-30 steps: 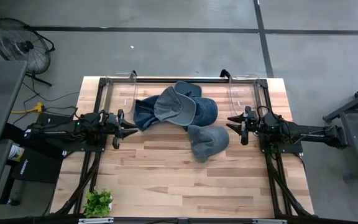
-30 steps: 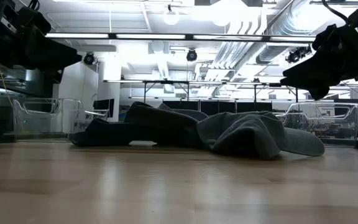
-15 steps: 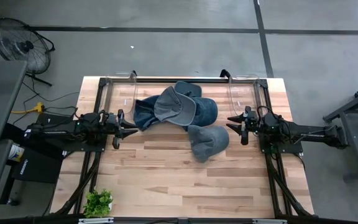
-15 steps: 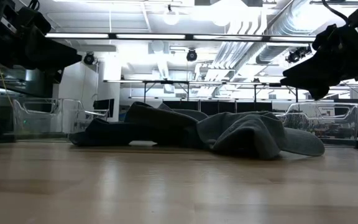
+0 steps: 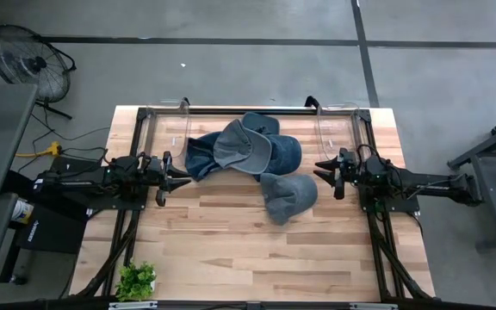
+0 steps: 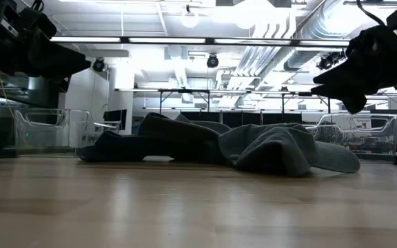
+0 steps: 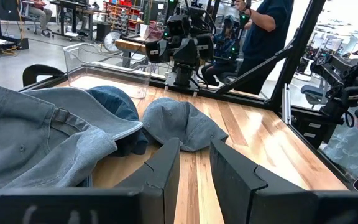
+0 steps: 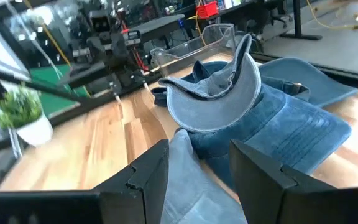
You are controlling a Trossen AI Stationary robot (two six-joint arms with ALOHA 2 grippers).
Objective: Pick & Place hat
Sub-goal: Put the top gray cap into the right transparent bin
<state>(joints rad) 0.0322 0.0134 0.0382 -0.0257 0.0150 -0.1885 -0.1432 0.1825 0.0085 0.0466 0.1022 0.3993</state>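
Observation:
Several blue denim hats [image 5: 244, 146] lie in a heap on the far middle of the wooden table [image 5: 231, 250]. A grey-blue hat [image 5: 287, 196] rests crown-up on the wood to the heap's near right, also seen in the left wrist view [image 7: 182, 121]. My left gripper [image 5: 179, 176] hangs level above the table at the heap's left, open by a narrow gap [image 7: 194, 162]. My right gripper [image 5: 325, 176] hovers at the right of the grey-blue hat, open [image 8: 197, 168], pointing at the hats. Neither touches a hat.
Clear plastic bins stand at the far left [image 5: 166, 129] and far right [image 5: 334, 125] of the table. A small potted plant [image 5: 136, 280] sits at the near left corner. A person [image 7: 266, 25] stands beyond the right arm's side.
My right gripper has rolled a little about its own pointing line while staying in place. The hats and my left gripper have kept still.

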